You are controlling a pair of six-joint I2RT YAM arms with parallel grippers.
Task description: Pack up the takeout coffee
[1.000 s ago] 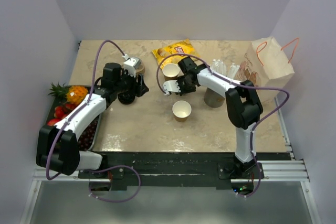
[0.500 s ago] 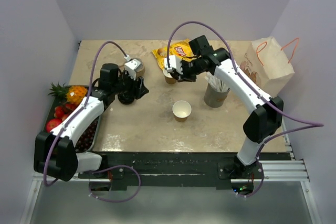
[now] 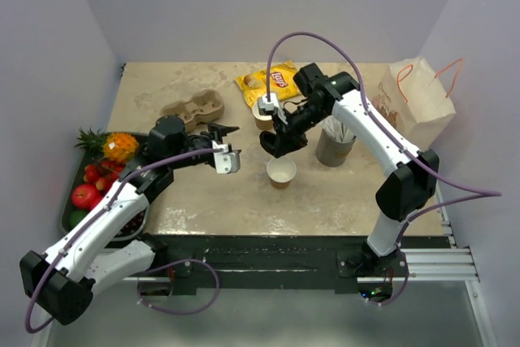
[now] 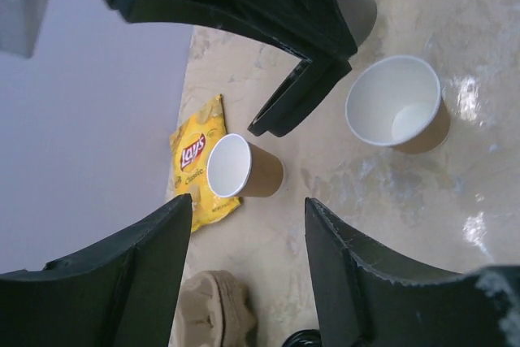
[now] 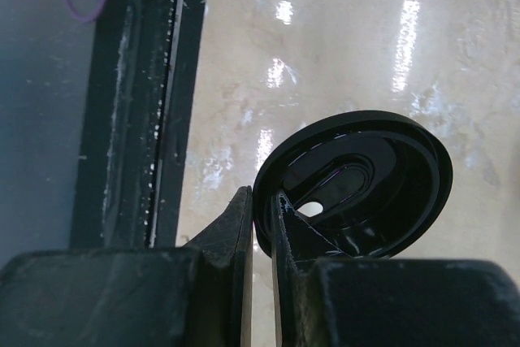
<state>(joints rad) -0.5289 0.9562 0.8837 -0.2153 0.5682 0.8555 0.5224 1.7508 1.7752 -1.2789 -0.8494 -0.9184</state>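
The fingers (image 5: pixel 234 229) of the right gripper (image 5: pixel 262 201) squeeze the rim of the black lid (image 5: pixel 357 180). The lid hangs tilted, just up and left of the open paper cup (image 3: pixel 281 171) at mid-frame. The left gripper (image 3: pixel 229 148), spread and empty, is farther off. A moment ago the right arm was down by the chips bag (image 3: pixel 268 80); now it is higher.

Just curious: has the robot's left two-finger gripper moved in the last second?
Yes, the left gripper went right, away from the tan moulded-pulp carrier.
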